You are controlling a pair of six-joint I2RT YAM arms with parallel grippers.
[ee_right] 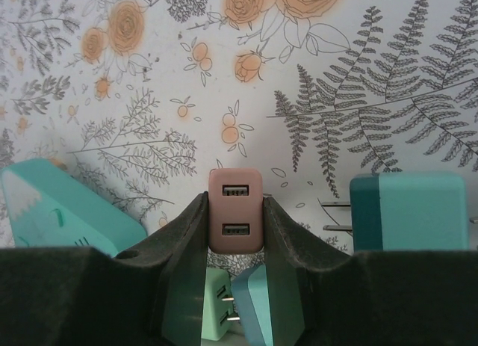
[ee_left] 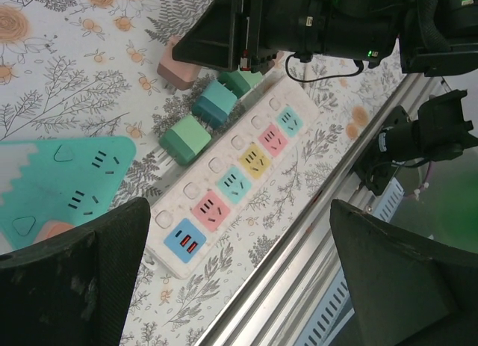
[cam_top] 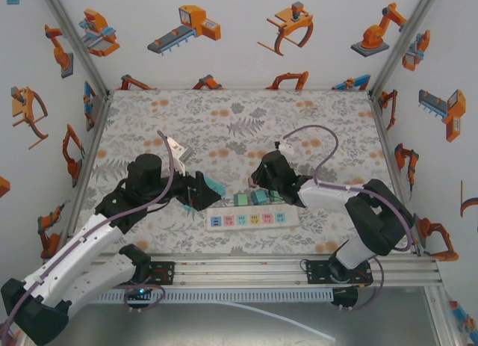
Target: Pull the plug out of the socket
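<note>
Right wrist view: my right gripper [ee_right: 235,211] clamps the pink plug [ee_right: 235,223], fingers [ee_right: 183,245] at nine and three o'clock; it looks unplugged.

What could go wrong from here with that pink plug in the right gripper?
The right gripper pinches the pink plug by its smooth sides; it may slip. A green plug and a dark teal plug crowd close and might get knocked. The left gripper is open, so the power strip lies unheld and could shift.

White links [cam_top: 82,260], black joints [cam_top: 146,174], purple cables [cam_top: 336,142], black fingers [ee_left: 75,279], perhaps scuffed
</note>
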